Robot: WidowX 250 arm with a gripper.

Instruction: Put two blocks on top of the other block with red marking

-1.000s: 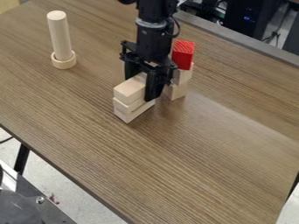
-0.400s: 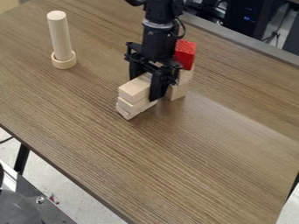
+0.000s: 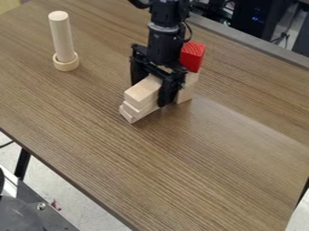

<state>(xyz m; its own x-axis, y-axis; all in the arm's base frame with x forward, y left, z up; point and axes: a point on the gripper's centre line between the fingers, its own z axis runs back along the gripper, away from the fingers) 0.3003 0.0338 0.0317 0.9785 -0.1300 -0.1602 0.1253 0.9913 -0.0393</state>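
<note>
Wood-grain worktop (image 3: 199, 158) runs diagonally through the view, dark gear (image 3: 259, 20) and cables (image 3: 283, 38) past its grey far edge. Tool (image 3: 150, 94) hangs down from the top of the view, above centre, fingers spaced more than one block apart, standing off the sides of the top block (image 3: 142, 94). It doesn't hold that one. Can't tell if it has the middle block (image 3: 138, 108). Those two sit stacked on the bottom block (image 3: 128, 117), which is skewed to them, corner poking out view left.

Red block (image 3: 192, 57) is just behind the tool, view right, up on a pale pile (image 3: 184, 93) partly hidden by the tool.

Room to move: long stretch of worktop from the stack toward the bottom of the view, more to the right. Near edge cuts down the lower left, well apart from the stack; floor (image 3: 66, 185) and a black leg (image 3: 21, 164) below it. Far edge is nearer, beyond the red block.

Containers: pale ring (image 3: 66, 66) at upper left, peg (image 3: 61, 38) upright in it, both well apart from the blocks.
</note>
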